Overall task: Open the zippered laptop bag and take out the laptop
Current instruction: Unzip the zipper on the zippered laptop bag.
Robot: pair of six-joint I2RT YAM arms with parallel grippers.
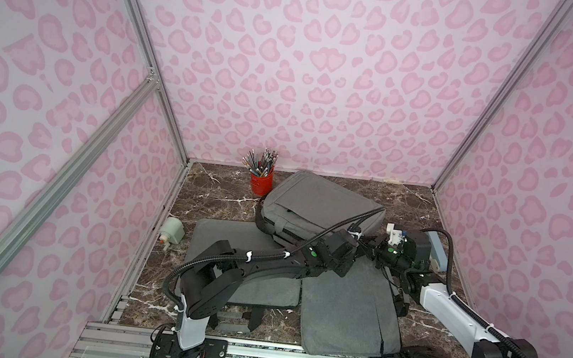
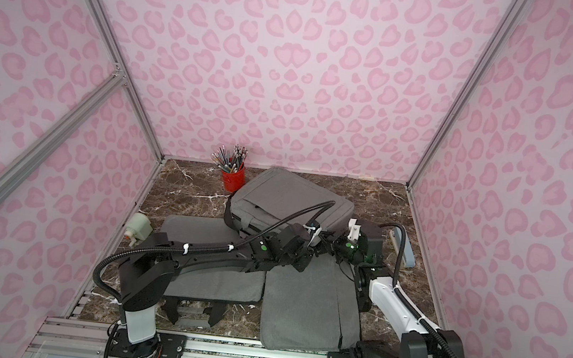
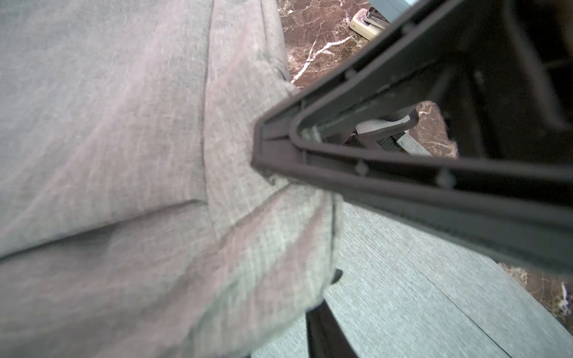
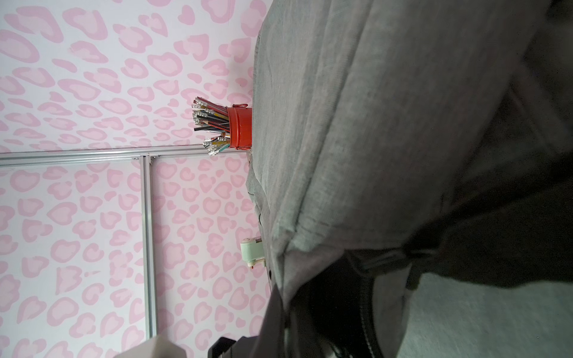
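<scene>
Grey bag point(image 1: 315, 205) at frame centre on marble counter point(image 1: 216, 193), left gripper point(image 1: 362, 243) at its corner, state unclear, right gripper point(image 1: 378, 252) closed, perhaps pinching fabric.

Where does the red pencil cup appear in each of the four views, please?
Top views: the cup stands at the back of the table, touching the far bag's corner.
Left wrist: not in it.
Right wrist: cup lying sideways mid-frame, against the bag.
Shared landmark: the pale green dispenser.
</scene>
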